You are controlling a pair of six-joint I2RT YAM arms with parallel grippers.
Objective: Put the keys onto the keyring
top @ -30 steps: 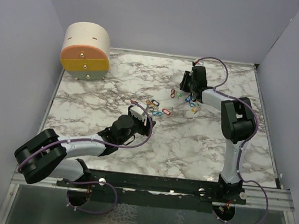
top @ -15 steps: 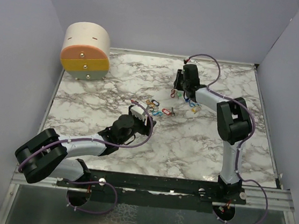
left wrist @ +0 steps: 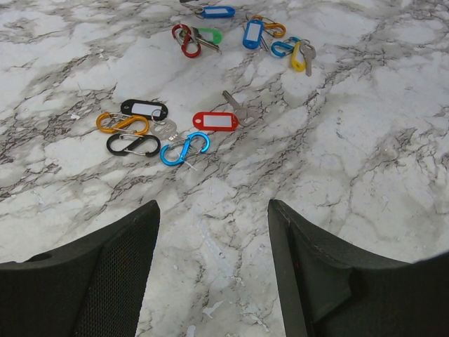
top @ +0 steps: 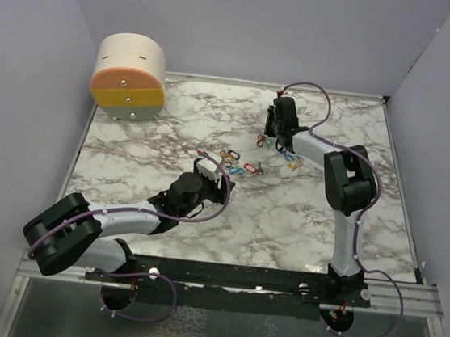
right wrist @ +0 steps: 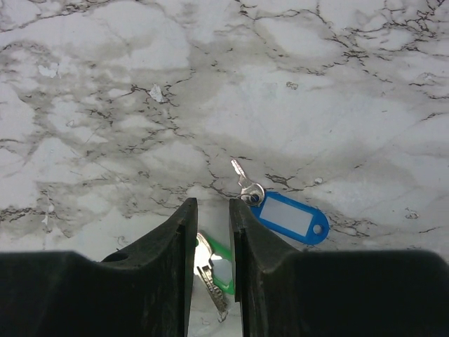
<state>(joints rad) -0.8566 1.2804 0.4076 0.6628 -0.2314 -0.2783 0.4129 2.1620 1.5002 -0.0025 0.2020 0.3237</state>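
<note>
Small keys on coloured plastic tags lie scattered on the marble table [top: 301,218]. In the left wrist view a red tag [left wrist: 216,121], black tag [left wrist: 145,109], green tag [left wrist: 208,34], blue tag [left wrist: 252,34] and yellow tag [left wrist: 298,57] lie among carabiner clips: orange [left wrist: 123,123], black [left wrist: 133,144], blue [left wrist: 184,148]. My left gripper [left wrist: 212,207] is open and empty, just short of the near cluster [top: 238,163]. My right gripper [right wrist: 212,205] hovers low with its jaws narrowly apart; a green-tagged key [right wrist: 214,270] shows in the gap. A blue tag [right wrist: 291,216] lies just right of it.
A round cream and orange drawer box [top: 130,76] stands at the back left corner. Grey walls close in the table on the left, back and right. The right gripper [top: 275,127] sits over the far cluster [top: 280,146].
My right gripper has moved left across the far cluster, now over the green-tagged key. The left arm has not moved.
</note>
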